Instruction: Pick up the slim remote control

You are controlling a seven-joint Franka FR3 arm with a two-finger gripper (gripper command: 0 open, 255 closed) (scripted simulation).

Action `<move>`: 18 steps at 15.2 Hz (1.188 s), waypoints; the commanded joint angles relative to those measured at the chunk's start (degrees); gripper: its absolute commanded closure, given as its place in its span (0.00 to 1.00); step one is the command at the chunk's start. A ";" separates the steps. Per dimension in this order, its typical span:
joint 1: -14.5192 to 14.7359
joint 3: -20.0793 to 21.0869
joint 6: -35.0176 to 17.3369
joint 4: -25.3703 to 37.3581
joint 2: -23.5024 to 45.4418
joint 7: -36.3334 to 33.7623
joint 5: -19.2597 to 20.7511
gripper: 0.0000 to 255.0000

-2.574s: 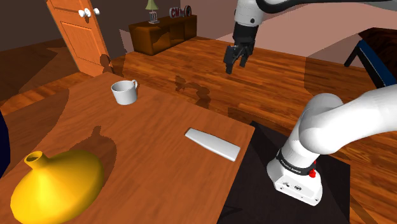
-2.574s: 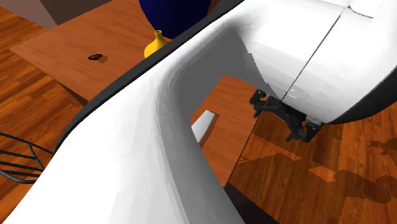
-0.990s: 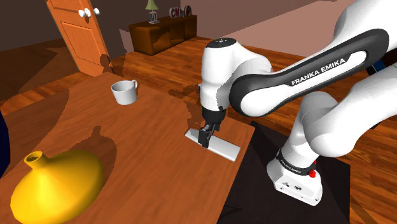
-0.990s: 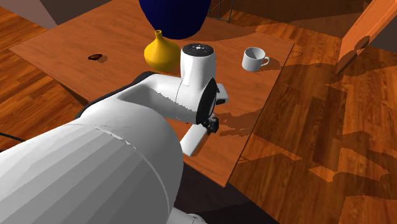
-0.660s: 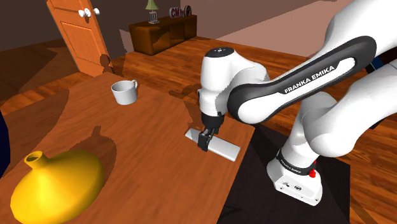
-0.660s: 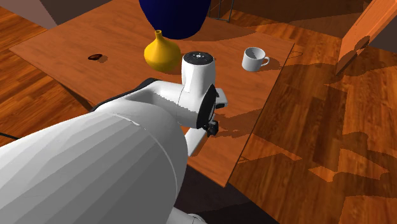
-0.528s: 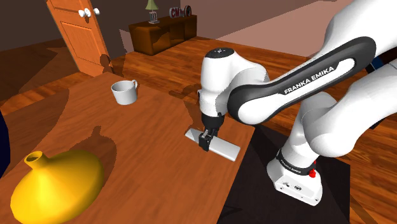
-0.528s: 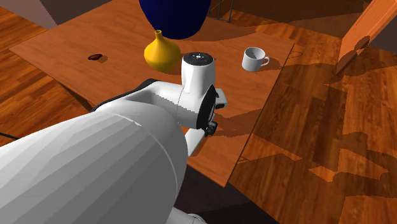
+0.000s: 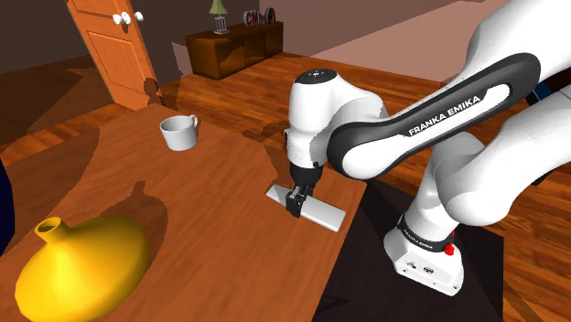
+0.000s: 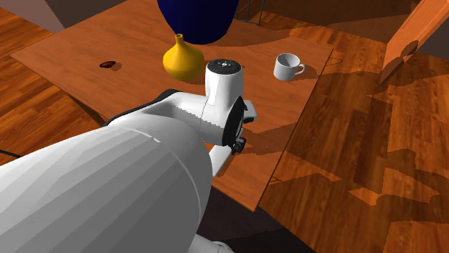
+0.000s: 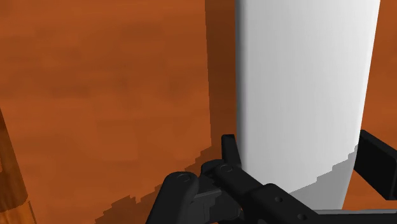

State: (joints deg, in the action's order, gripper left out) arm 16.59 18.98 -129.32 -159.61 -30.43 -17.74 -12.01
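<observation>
Remote white, flat on desk, long axis slanting toward shoulder view's lower right, end effector pinching its long edges crosswise.

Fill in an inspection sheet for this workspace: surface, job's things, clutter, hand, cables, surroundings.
surface: wooden table, bare wood around the remote.
job's things: slim white remote, lying flat near the table edge beside the black stand.
clutter: white mug, yellow vase, large dark blue object, small dark item; all apart from the remote.
hand: black hand down at the remote.
cables: nothing seen.
surroundings: wooden floor, orange door, brown cabinet.
</observation>
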 commanded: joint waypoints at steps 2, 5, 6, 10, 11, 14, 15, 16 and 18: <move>0.05 -0.14 1.03 0.42 -0.63 -0.01 0.04 1.00; 0.07 -0.64 4.04 1.77 -2.30 0.04 0.26 1.00; 0.07 -0.80 5.02 2.24 -2.82 0.05 0.34 1.00; 0.04 -1.43 8.85 4.26 -4.64 0.08 0.69 1.00; 0.02 -1.58 9.78 4.79 -5.03 0.09 0.78 1.00; -0.03 -2.02 12.52 6.47 -6.10 0.09 1.07 1.00; -0.06 -2.17 13.41 7.05 -6.42 0.09 1.17 1.00; -0.08 -2.31 14.29 7.64 -6.71 0.09 1.27 1.00; -0.09 -2.33 14.43 7.73 -6.76 0.09 1.28 1.00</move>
